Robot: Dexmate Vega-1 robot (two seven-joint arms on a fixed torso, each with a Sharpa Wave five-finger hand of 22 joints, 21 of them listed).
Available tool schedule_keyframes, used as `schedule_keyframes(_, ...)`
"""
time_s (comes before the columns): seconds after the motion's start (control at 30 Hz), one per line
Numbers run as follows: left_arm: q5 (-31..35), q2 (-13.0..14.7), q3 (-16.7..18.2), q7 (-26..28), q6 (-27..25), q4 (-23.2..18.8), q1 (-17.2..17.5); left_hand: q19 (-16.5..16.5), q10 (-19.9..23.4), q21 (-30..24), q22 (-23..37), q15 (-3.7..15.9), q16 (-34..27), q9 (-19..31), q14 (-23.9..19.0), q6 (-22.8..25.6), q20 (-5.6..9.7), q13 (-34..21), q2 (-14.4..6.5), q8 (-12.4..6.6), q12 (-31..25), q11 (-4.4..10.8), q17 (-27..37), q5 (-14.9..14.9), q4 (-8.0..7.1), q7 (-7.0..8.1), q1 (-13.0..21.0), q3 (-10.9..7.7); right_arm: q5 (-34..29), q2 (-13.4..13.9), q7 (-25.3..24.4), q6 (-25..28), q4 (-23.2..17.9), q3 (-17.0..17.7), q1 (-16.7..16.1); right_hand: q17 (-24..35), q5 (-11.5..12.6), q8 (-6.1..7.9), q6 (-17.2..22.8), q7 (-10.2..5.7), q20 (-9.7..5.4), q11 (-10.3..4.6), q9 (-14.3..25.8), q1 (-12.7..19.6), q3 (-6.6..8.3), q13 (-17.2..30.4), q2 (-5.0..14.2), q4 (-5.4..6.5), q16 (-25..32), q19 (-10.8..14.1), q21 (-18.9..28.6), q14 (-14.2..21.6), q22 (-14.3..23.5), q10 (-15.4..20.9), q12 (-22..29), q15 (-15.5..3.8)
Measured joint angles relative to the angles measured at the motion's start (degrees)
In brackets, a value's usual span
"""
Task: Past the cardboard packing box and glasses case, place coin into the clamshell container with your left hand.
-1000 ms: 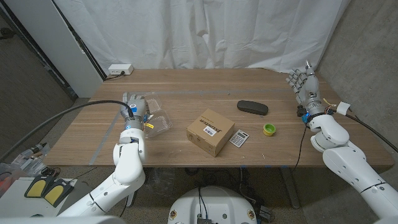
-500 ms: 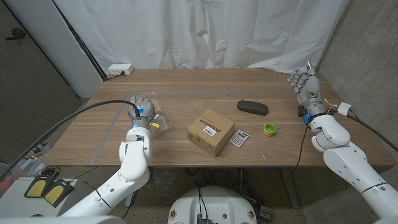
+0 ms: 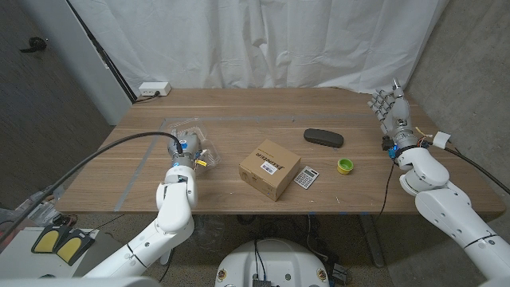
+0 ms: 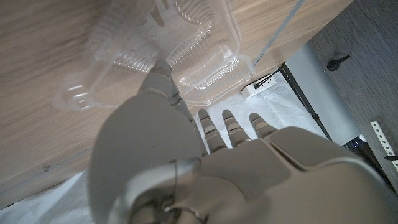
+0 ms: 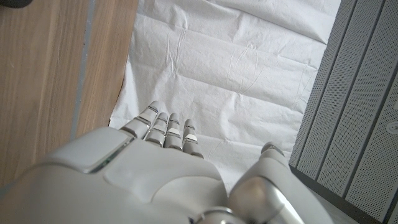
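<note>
The left hand (image 3: 182, 146) hovers over the clear clamshell container (image 3: 194, 142) near the table's left side; whether its fingers (image 4: 224, 122) hold the coin I cannot tell (the coin itself is perhaps hidden); the right hand (image 3: 392, 108) stands with fingers apart, holding nothing, at the right edge of the wooden table (image 3: 239, 108); a white curtain (image 3: 255, 40) hangs behind.

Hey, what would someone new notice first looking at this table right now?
The cardboard packing box sits mid-table, a small calculator beside it and a dark glasses case behind. At the table's left, the left hand hovers over the clear clamshell container, while the right hand stands raised at the far right edge.
</note>
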State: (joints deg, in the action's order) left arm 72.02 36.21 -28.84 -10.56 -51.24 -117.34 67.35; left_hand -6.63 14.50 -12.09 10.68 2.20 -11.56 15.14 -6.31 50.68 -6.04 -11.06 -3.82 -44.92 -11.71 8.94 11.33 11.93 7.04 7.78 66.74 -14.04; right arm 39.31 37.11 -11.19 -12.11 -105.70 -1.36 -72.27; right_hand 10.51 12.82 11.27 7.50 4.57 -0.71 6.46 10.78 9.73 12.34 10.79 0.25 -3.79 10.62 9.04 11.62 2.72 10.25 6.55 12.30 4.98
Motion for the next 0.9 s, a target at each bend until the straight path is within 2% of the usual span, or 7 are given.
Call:
schedule_keyframes(0.03, -0.17, -0.02, -0.09, 0.08, 0.0, 0.09, 0.0, -0.13, -0.48, 0.0, 0.0, -0.03, 0.14, 0.0, 0.56, 0.07, -0.13, 0.0, 0.0, 0.87, 0.04, -0.05, 0.0, 0.0, 0.0, 0.06, 0.0, 0.0, 0.0, 0.01, -0.04, 0.01, -0.06, 0.01, -0.05, 0.0, 0.0, 0.0, 0.0, 0.0, 0.0, 0.0, 0.0, 0.0, 0.0, 0.0, 0.0, 0.0, 0.0, 0.0, 0.0, 0.0, 0.0, 0.0, 0.0, 0.0)
schedule_keyframes(0.13, -0.24, -0.04, -0.22, 0.11, 0.01, 0.27, 0.0, -0.43, -2.6, 0.18, 0.0, -0.02, 0.3, -1.42, 1.52, -0.35, -0.43, -0.29, 0.0, 3.53, 0.5, -0.11, 0.26, 0.0, 0.35, -2.59, 0.0, -0.36, 0.0, 0.02, -0.15, 0.04, -0.09, 0.02, -0.07, 0.0, 0.0, 0.0, 0.0, 0.0, 0.0, 0.0, 0.0, 0.0, 0.0, 0.0, 0.0, 0.0, 0.0, 0.0, 0.0, 0.0, 0.0, 0.0, 0.0, 0.0)
schedule_keyframes(0.2, -0.62, -0.04, -0.31, 0.2, -0.02, 0.33, 0.0, -0.61, -3.72, 0.24, 0.0, -0.25, 0.39, -2.29, 2.32, -2.14, -0.61, -0.29, 0.0, 4.7, 0.7, -0.42, 0.25, -0.07, 0.11, -3.58, 0.0, -0.62, 0.0, 0.06, -0.22, 0.09, -0.21, 0.08, -0.22, 0.0, 0.0, 0.0, 0.0, 0.0, 0.0, 0.0, 0.0, 0.0, 0.0, 0.0, 0.0, 0.0, 0.0, 0.0, 0.0, 0.0, 0.0, 0.0, 0.0, 0.0)
schedule_keyframes(0.4, -0.82, 0.15, -0.53, -0.07, -0.5, 0.38, 0.0, -1.65, -6.52, 0.43, 0.0, -0.38, 0.8, -3.16, 4.23, -8.27, -0.44, -0.29, 0.58, 7.35, 0.91, -1.14, 0.11, -0.28, -0.36, -4.02, -0.62, -0.35, -0.07, 0.11, -0.41, 0.25, -0.38, 0.12, -0.31, 0.0, 0.0, 0.0, 0.0, 0.0, 0.0, 0.0, 0.0, 0.0, 0.0, 0.0, 0.0, 0.0, 0.0, 0.0, 0.0, 0.0, 0.0, 0.0, 0.0, 0.0)
schedule_keyframes(0.53, -0.82, 0.67, -0.59, -1.06, -1.01, 0.09, -0.06, -2.66, -9.38, 0.44, 0.0, -1.16, 0.8, -3.69, 5.91, -13.35, -0.57, -0.29, 1.05, 10.08, 0.91, -1.57, -0.15, -0.28, -0.98, -4.87, -2.2, 0.27, -0.23, 0.12, -0.64, 0.43, -0.58, 0.11, -0.32, 0.0, 0.0, 0.0, 0.0, 0.0, 0.0, 0.0, 0.0, 0.0, 0.0, 0.0, 0.0, 0.0, 0.0, 0.0, 0.0, 0.0, 0.0, 0.0, 0.0, 0.0)
schedule_keyframes(0.73, -0.54, 1.37, -0.56, -2.53, -1.54, -0.52, -0.07, -2.92, -14.15, 0.44, 0.0, -2.36, 0.79, -3.97, 8.91, -24.94, -0.57, -0.29, 1.56, 16.51, 0.91, -3.6, -0.16, -0.07, -1.66, -6.3, -4.2, 0.95, -0.47, 0.1, -0.98, 0.59, -0.81, -0.19, -0.3, 0.0, 0.0, 0.0, 0.0, 0.0, 0.0, 0.0, 0.0, 0.0, 0.0, 0.0, 0.0, 0.0, 0.0, 0.0, 0.0, 0.0, 0.0, 0.0, 0.0, 0.0)
schedule_keyframes(0.9, -0.48, 1.89, 0.03, -3.28, -1.71, -1.21, 0.39, -2.92, -17.06, 0.44, 0.0, -2.91, 0.79, -3.97, 10.75, -35.12, -0.57, -0.29, 1.0, 22.19, 0.91, -4.75, -0.42, 0.01, -2.16, -6.18, -5.48, 1.45, -0.79, -0.04, -1.43, 0.83, -1.24, -0.51, -0.32, 0.0, 0.0, 0.0, 0.0, 0.0, 0.0, 0.0, 0.0, 0.0, 0.0, 0.0, 0.0, 0.0, 0.0, 0.0, 0.0, 0.0, 0.0, 0.0, 0.0, 0.0)
